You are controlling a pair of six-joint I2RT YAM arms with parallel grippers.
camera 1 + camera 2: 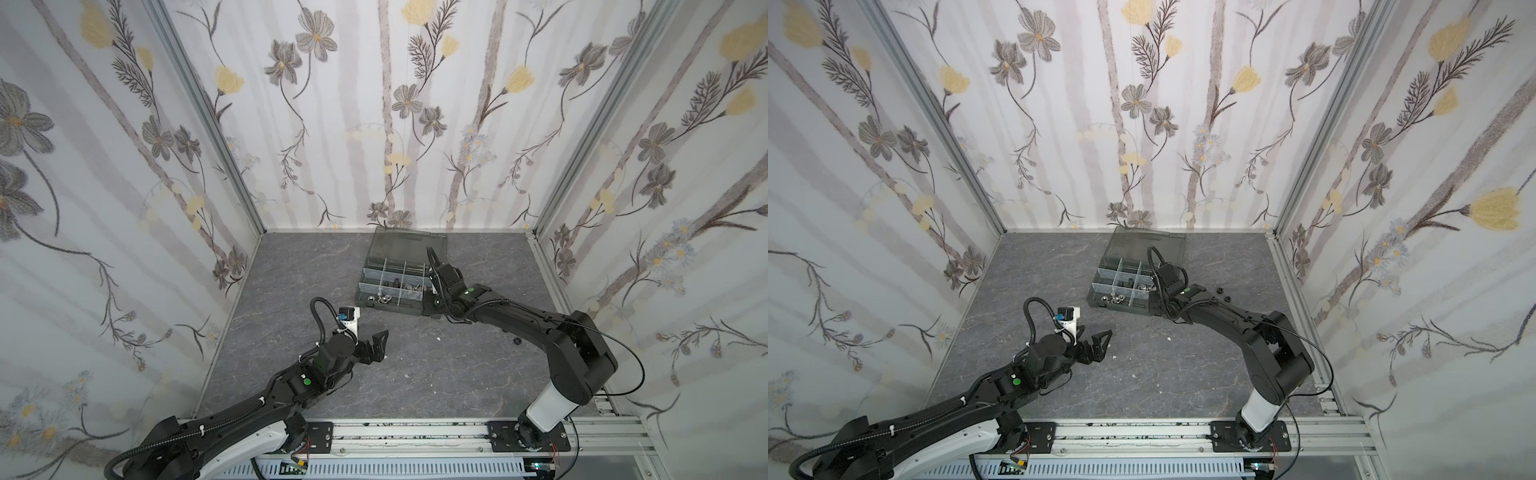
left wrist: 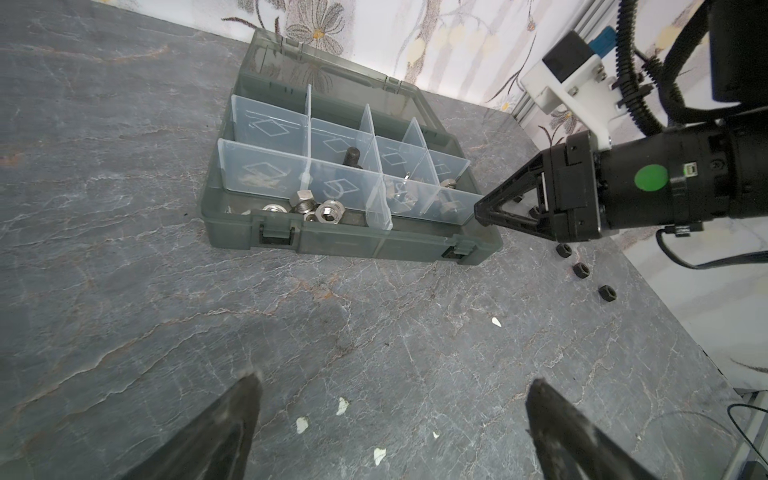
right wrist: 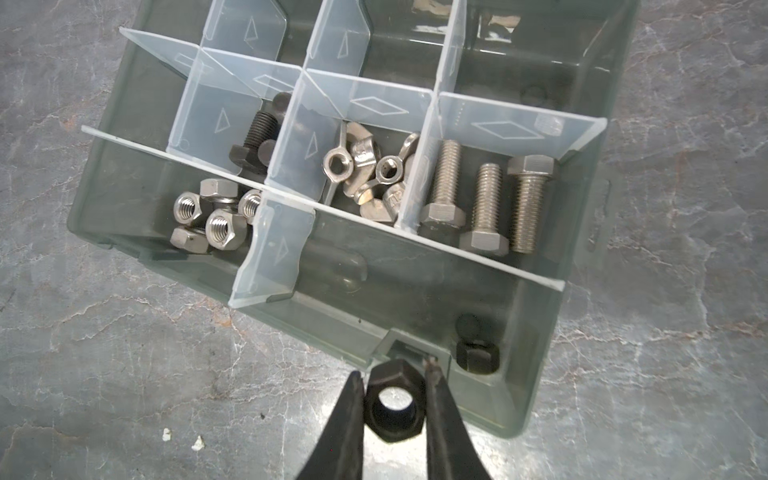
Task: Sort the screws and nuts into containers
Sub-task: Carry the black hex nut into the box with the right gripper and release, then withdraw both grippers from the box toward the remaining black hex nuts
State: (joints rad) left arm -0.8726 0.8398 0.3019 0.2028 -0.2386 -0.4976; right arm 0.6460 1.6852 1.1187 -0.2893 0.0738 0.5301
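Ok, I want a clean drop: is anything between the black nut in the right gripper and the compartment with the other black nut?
Only the case's front wall lies between the held black nut and that compartment. Nothing else crosses the way, and the lid is open.

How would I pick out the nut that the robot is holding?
Find the grey-green case with clear dividers. At its front wall, the right jaws pinch a black nut. A second black nut lies inside the case nearby, and silver nuts further in; only this one is gripped.
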